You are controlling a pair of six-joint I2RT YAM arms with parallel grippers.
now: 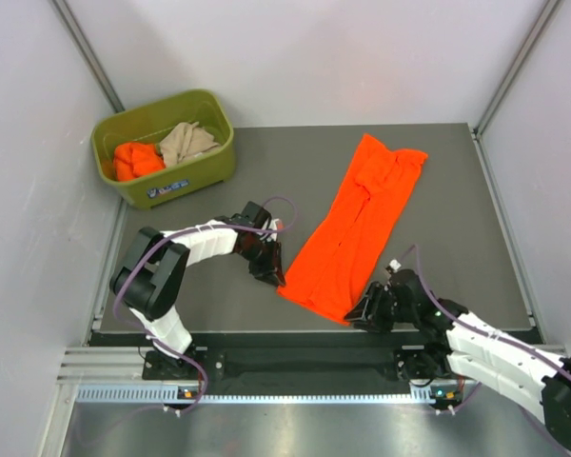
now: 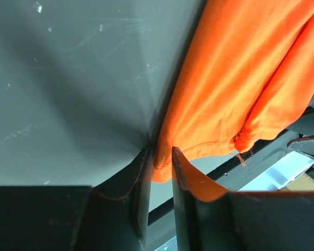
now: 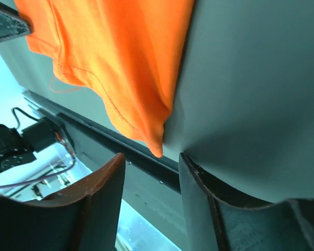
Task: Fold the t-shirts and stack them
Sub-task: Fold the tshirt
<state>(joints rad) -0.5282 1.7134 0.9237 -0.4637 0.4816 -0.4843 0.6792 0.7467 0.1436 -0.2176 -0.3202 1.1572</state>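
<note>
A bright orange t-shirt (image 1: 357,224), folded into a long strip, lies diagonally on the grey table (image 1: 209,305). My left gripper (image 1: 274,274) is at its near left corner. In the left wrist view the jaws (image 2: 159,157) are nearly together, with the hemmed corner of the shirt (image 2: 225,94) between the tips, not yet pinched. My right gripper (image 1: 362,312) is at the near right corner. In the right wrist view it is open (image 3: 152,159), and the pointed corner of the shirt (image 3: 120,63) lies just ahead of the gap, untouched.
An olive-green bin (image 1: 205,167) stands at the far left. It holds a crumpled orange shirt (image 1: 135,159) and a beige shirt (image 1: 187,141). The table's front edge and a metal rail (image 1: 295,367) run on the near side of both grippers. White walls enclose the table.
</note>
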